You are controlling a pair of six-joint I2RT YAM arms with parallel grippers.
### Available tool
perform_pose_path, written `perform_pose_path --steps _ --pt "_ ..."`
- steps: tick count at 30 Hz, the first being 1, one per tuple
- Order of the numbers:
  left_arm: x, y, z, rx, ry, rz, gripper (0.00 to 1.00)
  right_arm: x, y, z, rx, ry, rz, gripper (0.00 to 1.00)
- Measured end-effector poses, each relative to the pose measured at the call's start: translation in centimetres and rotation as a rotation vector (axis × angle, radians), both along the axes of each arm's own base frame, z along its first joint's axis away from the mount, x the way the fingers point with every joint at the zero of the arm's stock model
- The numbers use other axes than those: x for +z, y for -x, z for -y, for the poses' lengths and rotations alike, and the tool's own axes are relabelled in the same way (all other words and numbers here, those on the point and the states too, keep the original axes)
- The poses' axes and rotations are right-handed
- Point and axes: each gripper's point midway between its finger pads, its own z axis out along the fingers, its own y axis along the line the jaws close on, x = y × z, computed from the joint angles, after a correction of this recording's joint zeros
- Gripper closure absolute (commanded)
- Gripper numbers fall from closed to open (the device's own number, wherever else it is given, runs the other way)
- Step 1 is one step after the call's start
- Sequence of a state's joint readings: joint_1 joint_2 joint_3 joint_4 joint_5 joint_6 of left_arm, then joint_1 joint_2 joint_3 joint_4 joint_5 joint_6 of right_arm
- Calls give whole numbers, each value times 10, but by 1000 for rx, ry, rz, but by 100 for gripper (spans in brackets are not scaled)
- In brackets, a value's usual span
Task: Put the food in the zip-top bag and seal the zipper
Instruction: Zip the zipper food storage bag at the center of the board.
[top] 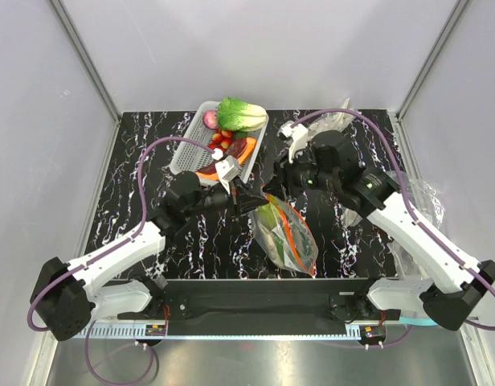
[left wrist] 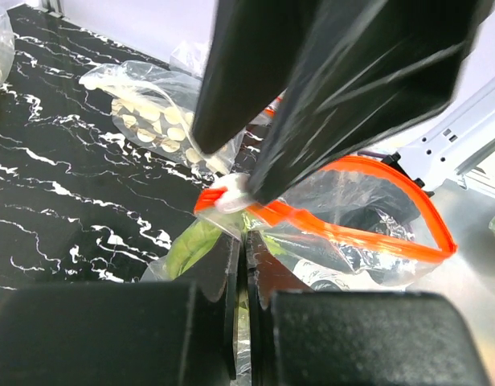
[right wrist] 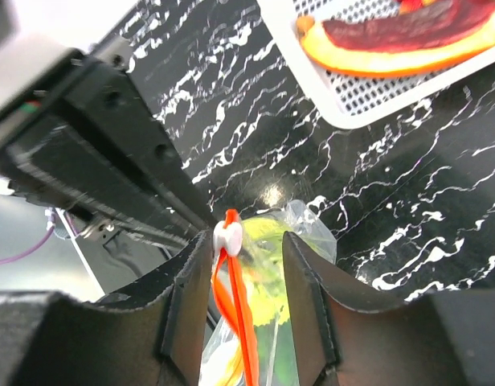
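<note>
zip-top bag (top: 286, 233) on table (top: 344, 249), green food (top: 267, 219) inside; left gripper (left wrist: 242, 241) pinched tight on mouth corner; right gripper (right wrist: 247, 241) part-open astride zipper (right wrist: 235, 297) at slider (right wrist: 226, 235); best close, pull straight, keep strip taut

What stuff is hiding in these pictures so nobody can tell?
Top view: which foods fill the clear plastic zip-top bag, too small.
Left wrist view: the green toy food, mostly behind the left gripper.
Right wrist view: the white mesh basket, cut off by the edge.
</note>
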State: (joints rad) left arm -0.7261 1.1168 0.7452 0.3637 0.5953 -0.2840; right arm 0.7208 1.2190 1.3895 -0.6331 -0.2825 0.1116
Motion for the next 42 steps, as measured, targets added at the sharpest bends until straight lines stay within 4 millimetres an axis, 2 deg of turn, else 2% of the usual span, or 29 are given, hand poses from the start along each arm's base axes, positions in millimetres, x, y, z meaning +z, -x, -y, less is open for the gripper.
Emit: perform_pose_path --steps 4,8,15,16,19,20,21,23,24,27,33,37,39,42 --pt "0 -1 0 6 -13 -5 100 -14 -4 -7 15 22 -37 55" --pt "0 -2 1 15 -24 -5 100 -16 -4 -9 22 24 -46 58" --pt "-1 -5 3 34 -45 -13 100 -12 -4 -10 20 17 -40 96" --pt "-1 -5 2 37 -48 -16 97 -12 -4 -10 19 17 -40 100" --pt "-1 -6 2 47 -57 -19 78 -12 -4 -10 14 17 -43 100" --pt "-2 -7 2 51 -60 -17 65 -12 -4 -10 14 16 -43 100" --pt "-2 -8 2 55 -63 -14 58 -12 -4 -10 14 15 -43 100" --pt "-3 -10 1 65 -70 -10 47 -12 -4 -10 15 14 -45 100" --pt "-4 -11 0 72 -75 -8 45 -12 -4 -10 15 13 -45 100" --pt "-5 -15 -5 110 -86 -6 39 -11 -3 -10 15 11 -45 100" --pt "7 -26 -25 151 -49 8 36 -7 -1 -10 22 -3 -34 100" --pt "3 -33 -38 148 -13 -24 49 -10 -2 -11 22 -1 -36 100" --pt "2 -36 -41 135 2 -33 50 -10 -1 -11 28 -3 -38 100" --pt "6 -34 -37 83 28 -31 45 -8 2 -12 42 -11 -40 100"
